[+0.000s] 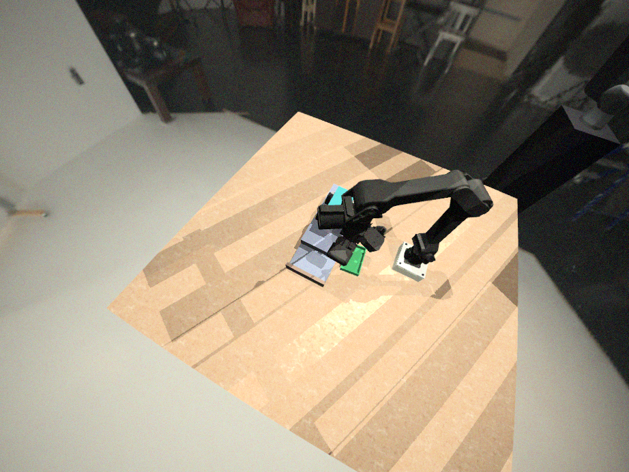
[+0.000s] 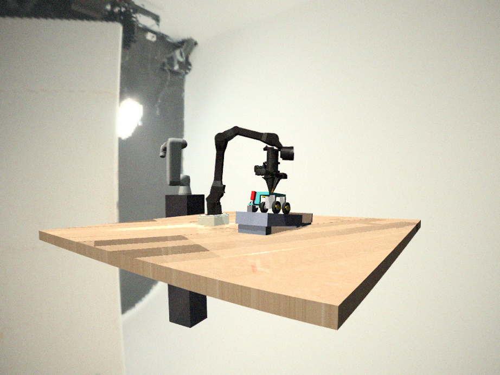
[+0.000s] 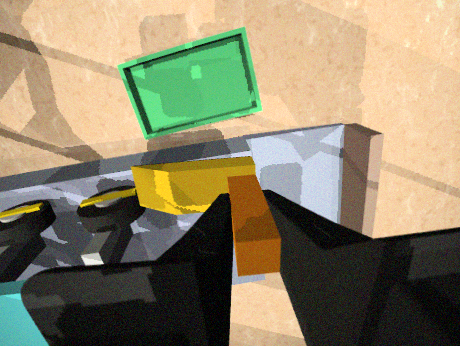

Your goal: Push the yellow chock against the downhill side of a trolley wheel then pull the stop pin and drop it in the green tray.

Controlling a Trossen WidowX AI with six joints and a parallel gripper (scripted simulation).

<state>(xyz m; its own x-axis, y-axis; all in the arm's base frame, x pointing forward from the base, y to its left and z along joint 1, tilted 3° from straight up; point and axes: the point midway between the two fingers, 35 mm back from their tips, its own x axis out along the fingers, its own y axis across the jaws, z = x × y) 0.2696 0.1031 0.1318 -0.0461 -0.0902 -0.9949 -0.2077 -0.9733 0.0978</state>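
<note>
Wrist view, and the yellow chock [image 3: 195, 189] [image 2: 263, 196] is being carried: its orange handle [image 3: 254, 215] [image 2: 272, 191] is pinched in the gripper [image 3: 245, 200] [image 2: 272, 191] [image 1: 355, 232]. Chocking is the step in hand. Just uphill of the gripper comes the nearest wheel [image 3: 110, 207] of the trolley [image 3: 11, 312] [image 2: 264, 193] [image 1: 339, 195]. The chock now needs to be lowered onto the ramp [image 3: 305, 190] [image 2: 251, 219] [image 1: 310, 258] and eased snug, without a shove. Farther uphill of the gripper, the red-headed stop pin [image 2: 252, 195] is in place; out to the gripper's side, the green tray [image 3: 200, 90] [image 1: 354, 261] is left for later. From above, chock and pin are hidden under the arm; whether wheel or ramp is touched, perhaps not quite yet, cannot be told.
</note>
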